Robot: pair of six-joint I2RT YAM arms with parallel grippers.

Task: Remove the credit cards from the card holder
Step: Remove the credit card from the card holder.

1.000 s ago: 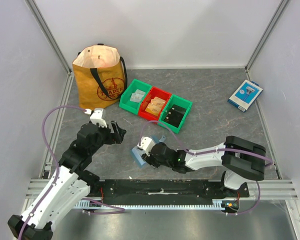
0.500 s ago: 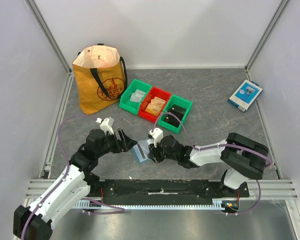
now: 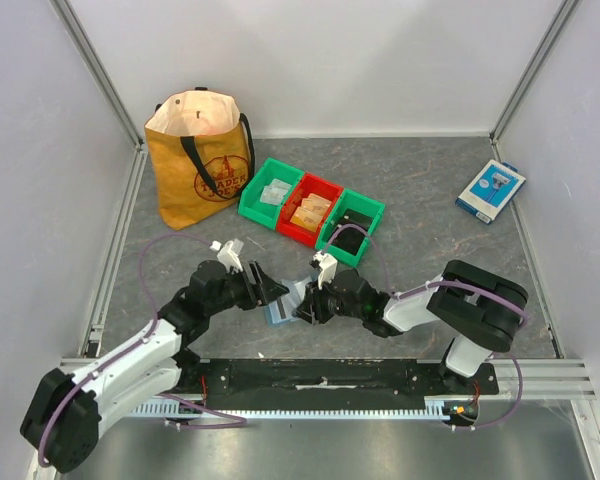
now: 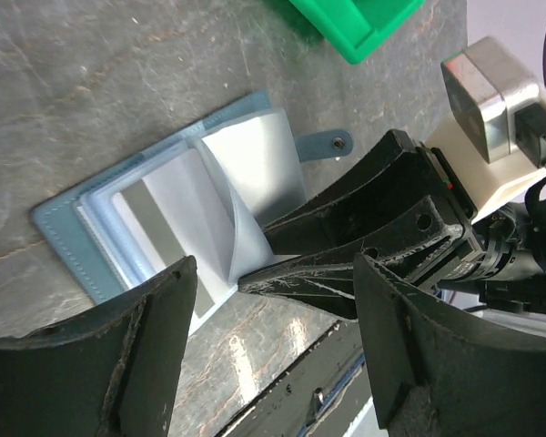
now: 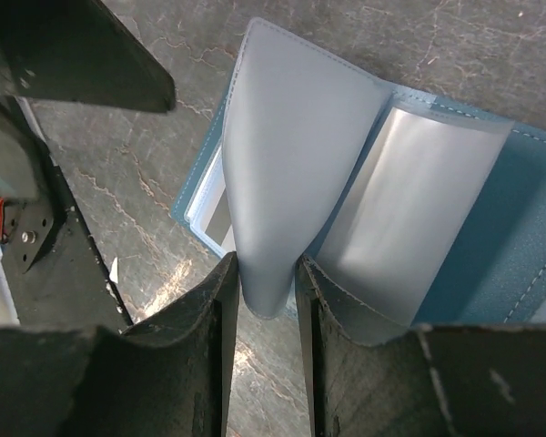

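Top external: wallet (image 3: pixel 281 308) at lower centre of frame, open on table (image 3: pixel 420 190), between 2 claws meeting head-on.

Right wrist: right claw (image 5: pixel 268 273) narrow, pinched on 1 pale sleeve (image 5: pixel 291 155) of the wallet and lifting it off the stack. Probably held so to fan the sleeves apart and bare a pocket mouth.

Left claw (image 3: pixel 272 288) wide, holding nothing, aimed at the wallet's left edge. Likely kept wide to straddle a card once bared.

Left wrist: white card with a grey stripe (image 4: pixel 155 228) inside a sleeve at left centre of frame, not yet out. Snap tab (image 4: pixel 323 143) flat on the table at upper centre. Cannot tell how many more cards inside. Wallet flat on the table, seemingly for holding with 1 claw and pulling with the other.

Behind, at centre of top external, 3 bins (image 3: pixel 371 234) in a row, green, red, green, with small flat pieces too small to name. Upper left: tan bag (image 3: pixel 200 165), printed with a round emblem, the word across it hard to read. Upper right: blue-and-white box (image 3: pixel 490 190), print too small to read. No writing seen on wallet or card.
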